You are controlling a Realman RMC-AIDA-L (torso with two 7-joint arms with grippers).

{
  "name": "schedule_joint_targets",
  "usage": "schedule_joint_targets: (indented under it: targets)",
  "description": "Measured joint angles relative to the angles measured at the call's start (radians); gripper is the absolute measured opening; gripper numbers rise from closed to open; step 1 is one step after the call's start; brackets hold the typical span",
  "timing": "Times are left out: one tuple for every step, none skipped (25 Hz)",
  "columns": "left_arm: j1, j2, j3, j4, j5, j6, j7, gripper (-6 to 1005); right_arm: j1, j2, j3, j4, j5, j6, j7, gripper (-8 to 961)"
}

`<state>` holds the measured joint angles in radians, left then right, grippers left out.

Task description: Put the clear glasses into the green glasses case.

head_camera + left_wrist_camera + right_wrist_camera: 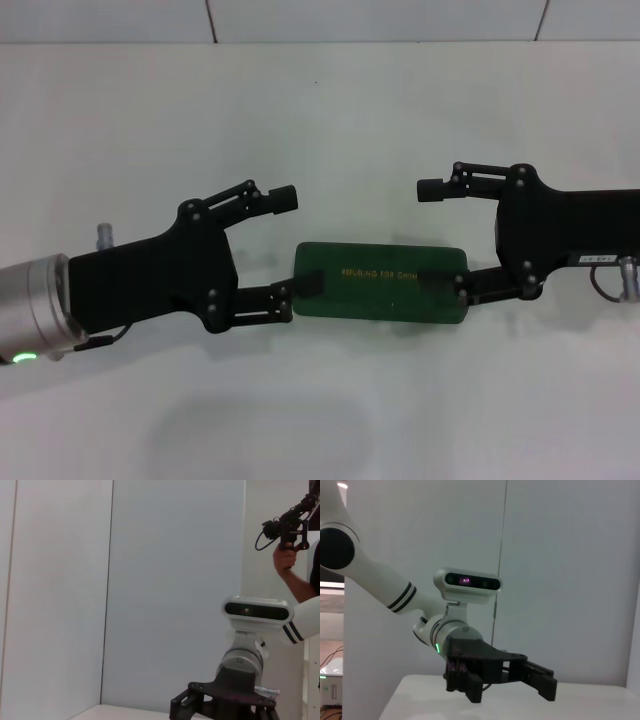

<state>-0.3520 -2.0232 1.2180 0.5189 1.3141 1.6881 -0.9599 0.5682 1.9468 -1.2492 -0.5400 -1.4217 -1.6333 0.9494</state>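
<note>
The green glasses case (pixel 380 300) lies shut in the middle of the white table (pixel 320 120), gold lettering on its lid. My left gripper (pixel 296 243) is open at the case's left end, its near finger (pixel 300 286) over that end. At the right end my right gripper (pixel 434 235) is also open, its near finger (pixel 445 281) over the lid's corner. Nothing is held between either pair of fingers. The right wrist view shows the left gripper (pixel 510 687) from the front, spread open. The clear glasses are out of view.
A white wall stands behind the table. In the left wrist view the right arm's wrist camera (pixel 256 611) shows, and a person's hand holding a camera rig (pixel 286 535) is at the far upper edge.
</note>
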Motion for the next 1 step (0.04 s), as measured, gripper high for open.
schedule_joint_targets:
  targets:
    - [0.0,0.0,0.0,0.0,0.0,0.0,0.0,881,0.0,0.0,-0.001,0.0,0.0,0.003,0.0,832]
